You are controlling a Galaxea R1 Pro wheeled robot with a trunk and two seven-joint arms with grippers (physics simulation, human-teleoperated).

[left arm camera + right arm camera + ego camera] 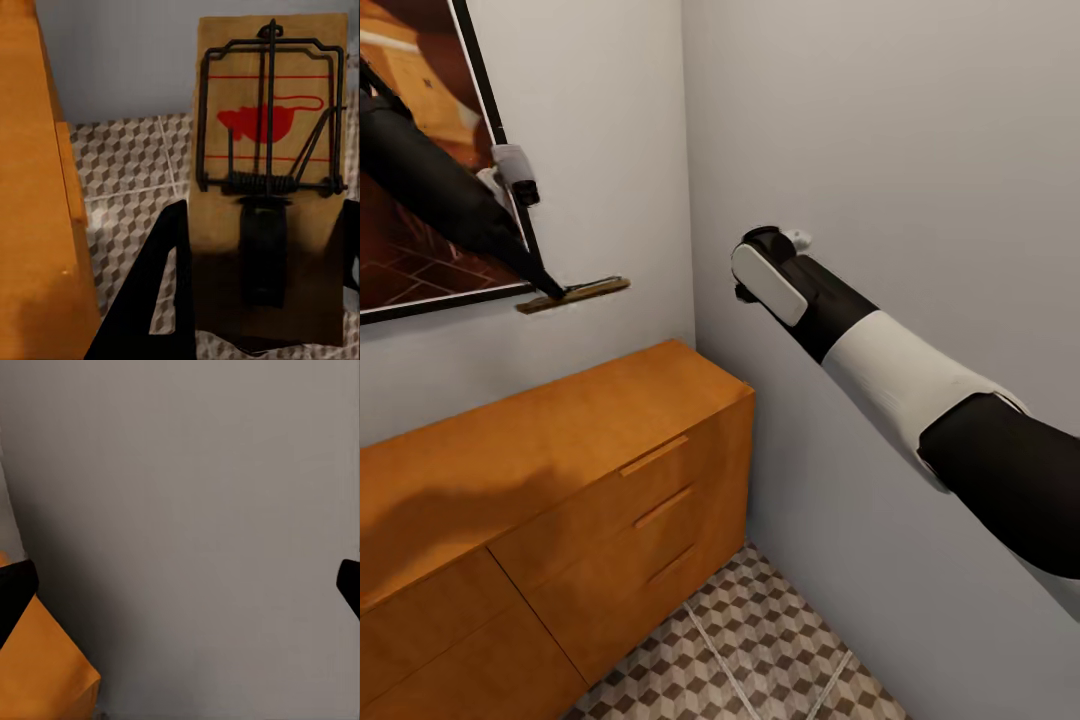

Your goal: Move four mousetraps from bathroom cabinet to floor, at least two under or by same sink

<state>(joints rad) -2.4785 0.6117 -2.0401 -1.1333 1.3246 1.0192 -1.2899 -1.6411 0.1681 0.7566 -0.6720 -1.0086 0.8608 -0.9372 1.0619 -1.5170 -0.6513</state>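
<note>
Your right arm [920, 400] fills the near corner of the head view, stretched toward the bare grey wall [880, 150]. Its gripper [180, 577] stands wide apart with nothing between the dark fingertips, likely parked there to keep clear of the work. Below sits the cabinet [540, 450], its flat top and bar-handled drawer fronts running into the room's corner, with the bathroom floor [760, 650] showing past its end in brown-and-beige cube tiles. Your left arm [440, 190] reaches up in front of a framed picture [410, 250] on the wall, well above the cabinet top. The left gripper [555, 290] is clamped on one end of a mousetrap [266, 150], holding the wooden plate flat and roughly level, spring bar and red spot facing up. From the wrist camera you look past it to tiles beside the cabinet, so this reads as a carry: lifted high to clear the cabinet before going down to the floor.
</note>
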